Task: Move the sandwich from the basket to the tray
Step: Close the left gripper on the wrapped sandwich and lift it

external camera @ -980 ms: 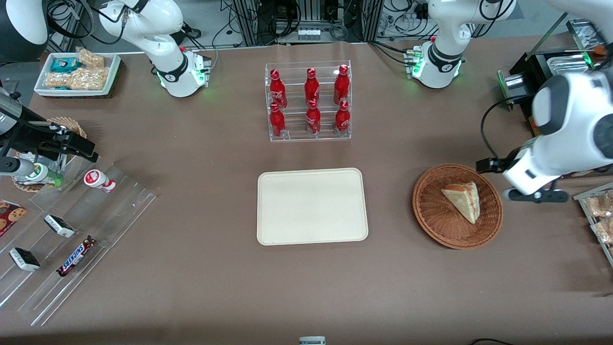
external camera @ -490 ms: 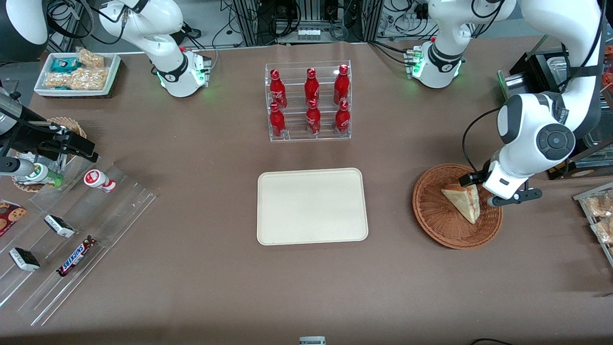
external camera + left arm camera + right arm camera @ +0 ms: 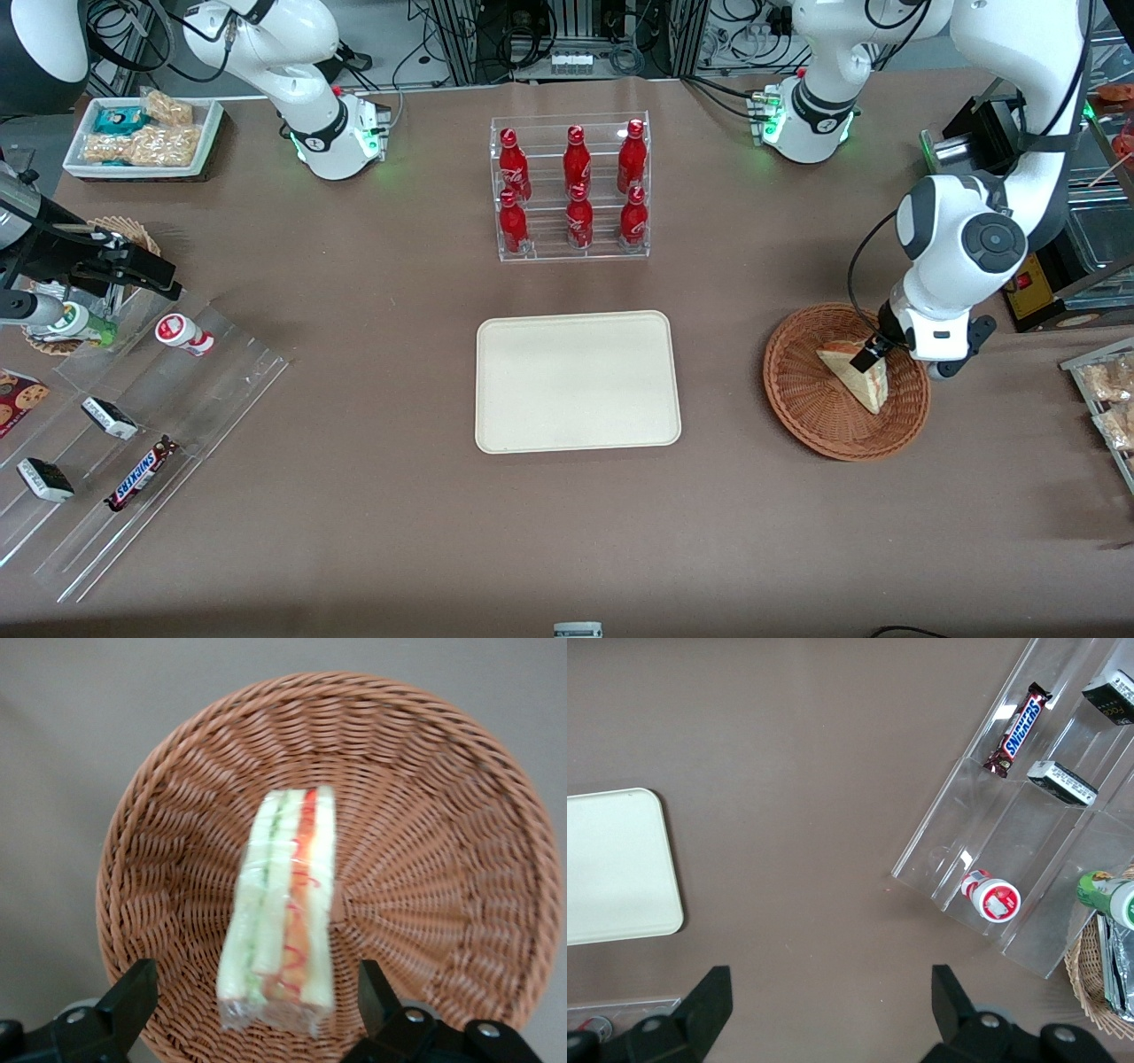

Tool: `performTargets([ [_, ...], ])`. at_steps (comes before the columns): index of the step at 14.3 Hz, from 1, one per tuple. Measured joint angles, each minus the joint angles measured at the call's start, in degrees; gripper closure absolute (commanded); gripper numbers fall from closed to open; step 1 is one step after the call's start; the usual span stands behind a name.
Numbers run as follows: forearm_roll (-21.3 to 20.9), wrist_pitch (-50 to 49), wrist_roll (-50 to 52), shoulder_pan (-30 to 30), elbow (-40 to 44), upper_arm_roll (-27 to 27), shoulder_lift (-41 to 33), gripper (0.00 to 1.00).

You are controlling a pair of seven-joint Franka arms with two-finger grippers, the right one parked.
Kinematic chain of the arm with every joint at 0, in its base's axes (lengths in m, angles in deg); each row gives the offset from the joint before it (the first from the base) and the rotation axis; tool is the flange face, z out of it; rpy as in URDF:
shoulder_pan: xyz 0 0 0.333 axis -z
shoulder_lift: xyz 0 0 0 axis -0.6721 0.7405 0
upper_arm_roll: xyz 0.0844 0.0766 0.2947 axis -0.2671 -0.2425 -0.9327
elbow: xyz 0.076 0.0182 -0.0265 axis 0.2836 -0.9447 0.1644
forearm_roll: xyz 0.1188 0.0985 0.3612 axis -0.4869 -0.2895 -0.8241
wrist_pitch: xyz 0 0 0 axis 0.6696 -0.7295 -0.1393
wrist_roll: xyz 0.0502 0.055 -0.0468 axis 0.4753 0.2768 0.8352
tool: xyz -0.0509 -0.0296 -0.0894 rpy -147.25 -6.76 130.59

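**Left gripper poised over sandwich in basket; fingers spread**

The gripper [image 3: 252,1010] hangs above the basket [image 3: 819,425], over the sandwich's wide end. In the left wrist view its two fingers [image 3: 128,1001] stand wide apart, one on each side of the sandwich [image 3: 283,912], with clear space between each pad and the wrapper. No contact is visible. From the front view the height of the fingertips above the bread cannot be judged with confidence; they appear close, possibly level with the top of the wedge.

The sandwich lies inside the basket (clear-wrapped, white bread with green and red-orange filling lines showing along its edge), resting on the woven floor with its narrow point aimed toward the front camera.

The basket sits on the brown table [image 3: 354,549] toward the working arm's end. The tray [image 3: 578,382] lies flat at the table's middle, well apart from the basket, with nothing on it. Farther from the front camera than the tray stands a clear rack of red bottles [image 3: 571,188].
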Motion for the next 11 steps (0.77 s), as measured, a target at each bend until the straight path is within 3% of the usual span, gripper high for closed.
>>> performTargets([
  [1, 0.0, 1.2, 0.8, -0.4, -0.5, 0.0, 0.3, 0.42],
  [2, 0.1, 2.6, 1.6, -0.6, -0.7, 0.0, 0.8, 0.76],
  [3, 0.1, 3.8, 2.6, -0.7, -0.8, 0.0, 1.4, 0.91],
  [8, 0.1, 3.8, 4.3, -0.7, 1.3, 0.1, 2.4, 0.95],
  [11, 0.1, -5.7, 4.3, 0.3, 8.4, 1.2, 2.5, 0.95],
])
